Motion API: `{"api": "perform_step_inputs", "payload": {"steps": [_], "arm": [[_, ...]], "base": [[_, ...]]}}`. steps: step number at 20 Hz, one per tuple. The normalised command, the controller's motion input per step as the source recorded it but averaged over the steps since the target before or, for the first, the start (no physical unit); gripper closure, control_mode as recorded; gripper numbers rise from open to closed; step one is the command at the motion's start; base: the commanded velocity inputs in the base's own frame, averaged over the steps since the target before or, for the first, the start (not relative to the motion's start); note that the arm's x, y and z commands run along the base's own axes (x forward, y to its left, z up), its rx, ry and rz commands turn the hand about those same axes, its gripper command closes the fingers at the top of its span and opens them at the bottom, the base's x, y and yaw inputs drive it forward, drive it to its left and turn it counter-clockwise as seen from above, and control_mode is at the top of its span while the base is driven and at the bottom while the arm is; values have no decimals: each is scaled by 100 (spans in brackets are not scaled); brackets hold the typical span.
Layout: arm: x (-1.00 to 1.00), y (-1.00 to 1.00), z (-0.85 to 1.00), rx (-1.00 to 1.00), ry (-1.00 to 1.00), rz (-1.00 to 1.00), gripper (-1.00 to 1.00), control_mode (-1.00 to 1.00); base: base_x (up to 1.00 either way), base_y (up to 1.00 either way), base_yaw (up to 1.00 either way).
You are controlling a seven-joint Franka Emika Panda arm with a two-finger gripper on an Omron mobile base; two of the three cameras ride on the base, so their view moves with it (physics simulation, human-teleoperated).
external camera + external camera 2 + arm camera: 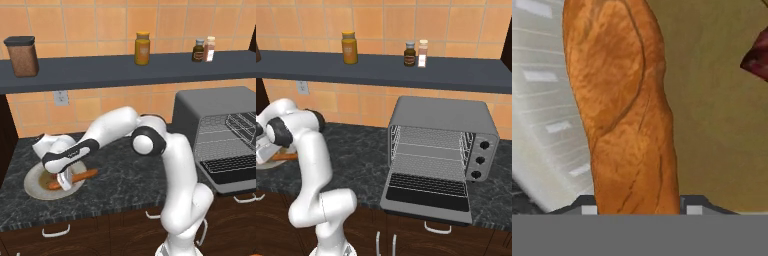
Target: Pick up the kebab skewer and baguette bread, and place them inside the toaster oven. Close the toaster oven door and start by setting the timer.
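I have the gripper (64,181) half-closed astride the baguette (624,115), firm grip unconfirmed; it looks light, stiff, crusty, best held mid-length.

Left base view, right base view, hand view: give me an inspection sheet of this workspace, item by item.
Surface: dark speckled counter.
Job's things: baguette bread lies on the plate; a dark red chunk, likely of the kebab skewer, shows beside it; toaster oven with its toaster oven door folded down, wire rack bare.
Clutter: jars on the shelf.
Grippers: gripper down at the baguette, a finger on each side; grip not confirmed.
Cables: nothing seen.
Surroundings: tiled wall, wall outlet, dark cabinets below.
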Motion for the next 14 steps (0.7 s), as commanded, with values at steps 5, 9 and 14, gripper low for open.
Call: {"api": "perform_step_inputs", "payload": {"steps": [5,9,14], "arm": [[-60,-86,33,10,-12,0,100,-100],[-79,-100,80,7,-16,0,100,-100],[-87,-100,91,7,-11,3,100,-100]], "base": [[0,0,0],[0,0,0],[0,0,0]]}}
